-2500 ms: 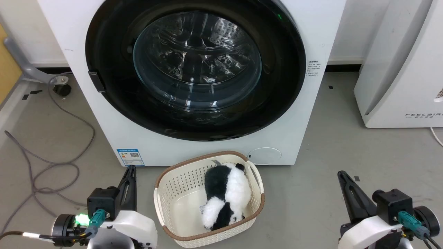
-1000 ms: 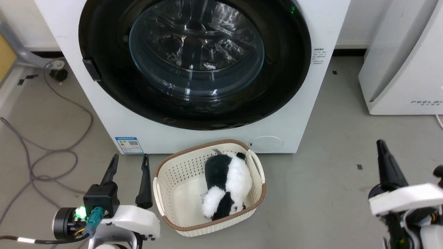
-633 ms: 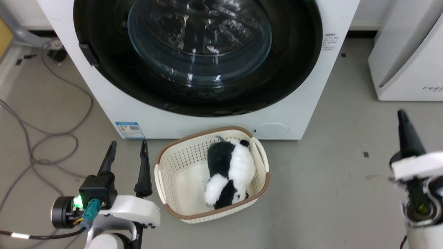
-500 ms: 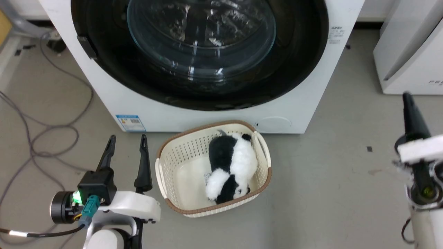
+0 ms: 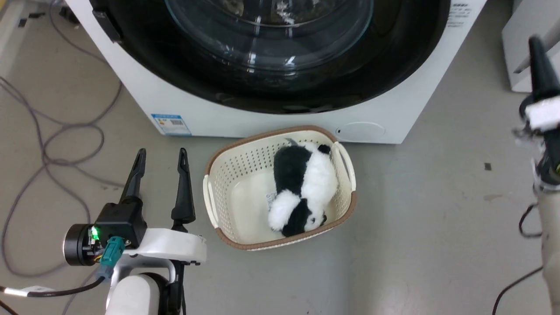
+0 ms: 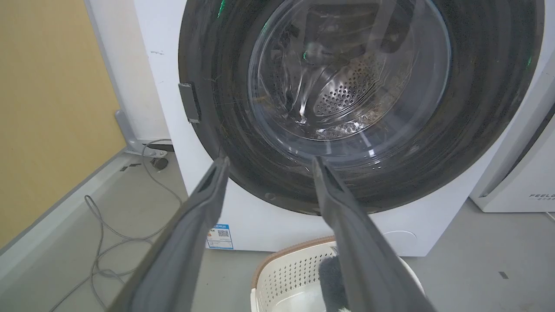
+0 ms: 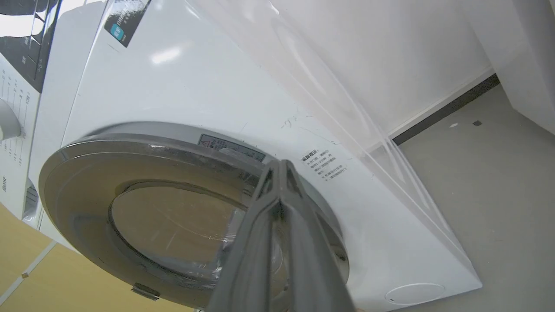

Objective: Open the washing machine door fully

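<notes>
You've got the washing machine door [image 5: 271, 52] shut flat on the front of the washing machine [image 5: 144, 96]: black ring and glass bowl flush with the white body, and its small latch tab [image 6: 189, 102] at the left rim. Your left gripper [image 5: 161, 152] hangs low in front of the machine, out from the bottom-left corner and near the blue label [image 5: 171, 124]. Its two fingers are spread wide with nothing between them. In the left wrist view the fingers [image 6: 204, 203] point at the lower part of the door, apart from it. Your right gripper [image 5: 537, 48] is off the machine's right side, clear of the front panel. Its fingers are pressed together and empty — the right wrist view shows the tips [image 7: 281, 167] closed to one point, aimed across the door's right rim, and you can't tell from there whether they touch it. A cream basket [image 5: 210, 192] sits on the floor just in front of the machine's base, with a black-and-white plush toy [image 5: 302, 188] lying in it. Grey cables [image 5: 43, 144] loop on the floor to the machine's left.
</notes>
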### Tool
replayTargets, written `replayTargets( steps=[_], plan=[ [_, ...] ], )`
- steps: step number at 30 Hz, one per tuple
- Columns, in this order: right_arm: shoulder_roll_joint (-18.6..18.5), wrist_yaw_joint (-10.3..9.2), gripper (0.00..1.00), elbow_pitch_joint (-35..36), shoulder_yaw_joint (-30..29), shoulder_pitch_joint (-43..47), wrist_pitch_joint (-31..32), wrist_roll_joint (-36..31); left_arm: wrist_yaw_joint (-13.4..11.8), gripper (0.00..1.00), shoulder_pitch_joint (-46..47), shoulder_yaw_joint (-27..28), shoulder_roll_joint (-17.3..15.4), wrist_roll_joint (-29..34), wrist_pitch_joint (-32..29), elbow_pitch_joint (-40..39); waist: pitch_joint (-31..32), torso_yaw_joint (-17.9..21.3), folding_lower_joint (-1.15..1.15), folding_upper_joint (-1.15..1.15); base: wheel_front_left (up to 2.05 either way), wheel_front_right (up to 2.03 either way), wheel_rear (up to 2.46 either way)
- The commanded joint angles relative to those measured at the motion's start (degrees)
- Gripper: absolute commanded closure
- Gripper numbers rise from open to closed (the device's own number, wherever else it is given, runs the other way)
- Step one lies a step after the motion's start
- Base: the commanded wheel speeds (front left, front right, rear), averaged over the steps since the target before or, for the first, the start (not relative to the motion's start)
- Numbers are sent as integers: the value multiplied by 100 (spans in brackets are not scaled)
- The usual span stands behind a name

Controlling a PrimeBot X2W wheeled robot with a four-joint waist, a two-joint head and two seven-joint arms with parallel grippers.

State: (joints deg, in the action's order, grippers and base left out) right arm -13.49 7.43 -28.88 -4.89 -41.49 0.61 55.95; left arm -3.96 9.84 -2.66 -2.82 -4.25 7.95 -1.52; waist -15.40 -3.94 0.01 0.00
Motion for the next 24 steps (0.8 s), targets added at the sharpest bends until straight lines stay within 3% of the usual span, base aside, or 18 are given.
replayTargets(
  steps=[1, 13, 24],
  plan=[
    [-102, 4, 100, -167, 41, -331, -18, 191, -46, 0, 120, -3, -5, -47, 65, -36, -92, -54, -1, 0, 0, 0, 0],
    [-358, 4, 100, -1142, 537, -1808, 39, 578, -161, 0, 329, -82, -5, -172, 209, -132, -524, -239, -1, 0, 0, 0, 0],
    [-412, 5, 100, -1769, 986, -2597, 357, 1016, -265, 0, 535, -159, -6, -275, 340, -143, -801, -359, -1, 0, 0, 0, 0]
  ],
)
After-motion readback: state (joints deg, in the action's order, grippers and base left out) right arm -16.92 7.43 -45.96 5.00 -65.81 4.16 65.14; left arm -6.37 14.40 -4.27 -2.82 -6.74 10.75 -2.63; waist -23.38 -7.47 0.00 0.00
